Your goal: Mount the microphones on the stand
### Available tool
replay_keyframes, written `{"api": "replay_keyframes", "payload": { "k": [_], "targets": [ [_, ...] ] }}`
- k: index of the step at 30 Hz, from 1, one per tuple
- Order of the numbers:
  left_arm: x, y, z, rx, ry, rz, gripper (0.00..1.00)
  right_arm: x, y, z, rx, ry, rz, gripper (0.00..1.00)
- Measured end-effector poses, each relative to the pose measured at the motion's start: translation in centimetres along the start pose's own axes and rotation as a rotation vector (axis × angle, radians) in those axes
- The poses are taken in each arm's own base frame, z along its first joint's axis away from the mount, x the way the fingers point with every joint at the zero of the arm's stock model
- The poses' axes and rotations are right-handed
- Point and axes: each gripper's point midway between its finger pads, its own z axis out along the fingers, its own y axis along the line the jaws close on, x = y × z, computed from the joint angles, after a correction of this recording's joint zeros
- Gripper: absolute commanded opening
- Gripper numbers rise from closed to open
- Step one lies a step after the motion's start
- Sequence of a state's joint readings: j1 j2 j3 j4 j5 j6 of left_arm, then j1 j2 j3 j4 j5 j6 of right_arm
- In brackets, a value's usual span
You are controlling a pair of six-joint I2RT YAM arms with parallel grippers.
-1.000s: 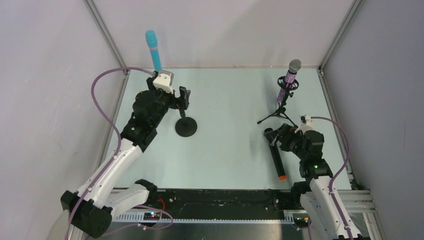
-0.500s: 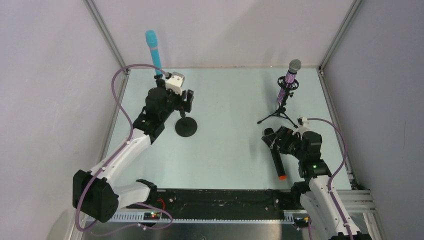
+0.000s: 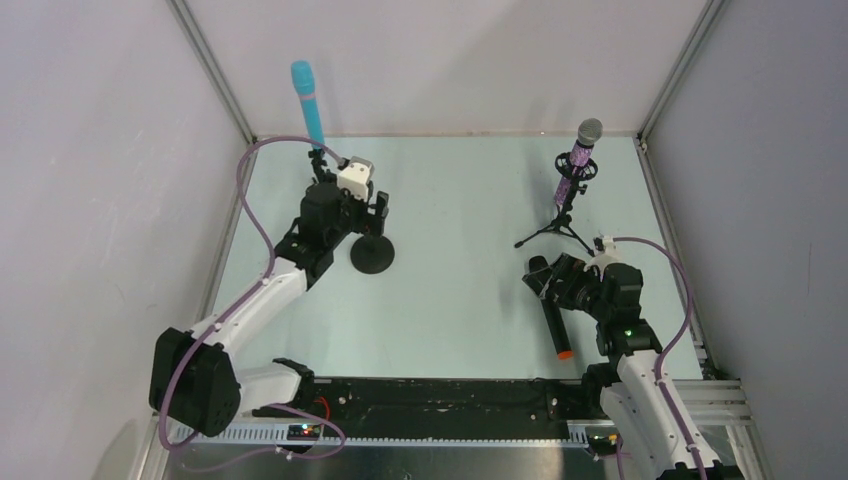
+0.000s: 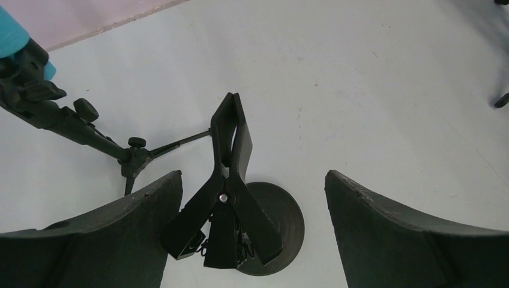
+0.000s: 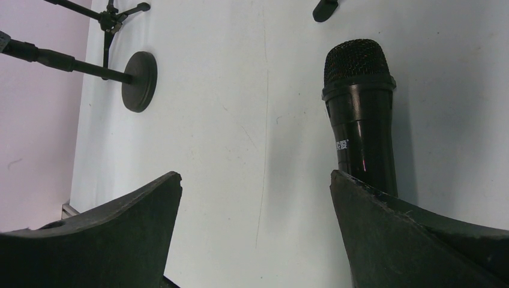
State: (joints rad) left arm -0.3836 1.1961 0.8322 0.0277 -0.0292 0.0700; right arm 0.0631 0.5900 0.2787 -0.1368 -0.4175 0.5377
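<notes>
Top external: left hand point(image 3: 374, 211) and right hand point(image 3: 543, 279) are gaping, empty; black mic point(image 3: 554, 322) is lying at 4 o'clock, perhaps touched.

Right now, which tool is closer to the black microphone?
Right. The right tool is over the black microphone; the left tool is across the table, over the clip stand.

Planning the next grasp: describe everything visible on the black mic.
The black microphone lies flat on the table, in no stand. It has a black mesh head, a glossy black barrel with a small white label, and an orange end cap toward the near edge. The open right gripper sits over its head end; contact unclear.
</notes>
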Motion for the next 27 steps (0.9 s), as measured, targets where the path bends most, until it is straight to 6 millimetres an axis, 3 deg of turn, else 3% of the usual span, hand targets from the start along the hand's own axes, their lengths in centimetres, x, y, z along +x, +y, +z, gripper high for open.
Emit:
{"api": "replay_keyframes", "payload": {
  "k": [2,3,4,5,6,7,9,20,27],
  "targets": [
    [0.3,-0.1,0.2,0.006,0.01,0.0,0.81,0.0,0.0,0.0,0.0,0.0,0.0,0.97],
    [0.5,-0.2,0.3,0.009,0.018,0.0,0.65,0.0,0.0,0.0,0.0,0.001,-0.001,0.97],
    [0.8,-0.2,0.3,0.009,0.025,0.0,0.55,0.0,0.0,0.0,0.0,0.001,-0.001,0.97],
    [0.9,-0.2,0.3,0.008,0.031,0.001,0.36,0.0,0.0,0.0,0.0,0.001,-0.004,0.97],
    [0.9,-0.2,0.3,0.012,0.032,-0.006,0.28,0.0,0.0,0.0,0.0,0.001,-0.006,0.97],
    [1.0,-0.2,0.3,0.014,0.035,-0.01,0.12,0.0,0.0,0.0,0.0,0.001,-0.007,0.97],
    [0.8,-0.5,0.2,0.027,0.029,-0.017,0.01,0.0,0.0,0.0,0.0,0.001,-0.009,0.97],
    [0.4,-1.7,-1.0,0.097,0.022,-0.031,0.0,0.0,0.1,-0.1,-0.005,-0.001,-0.015,0.96],
    [0.0,-3.7,-2.5,0.208,0.021,-0.049,0.0,-0.3,0.4,-0.3,-0.018,-0.019,-0.025,0.96]
  ]
}}
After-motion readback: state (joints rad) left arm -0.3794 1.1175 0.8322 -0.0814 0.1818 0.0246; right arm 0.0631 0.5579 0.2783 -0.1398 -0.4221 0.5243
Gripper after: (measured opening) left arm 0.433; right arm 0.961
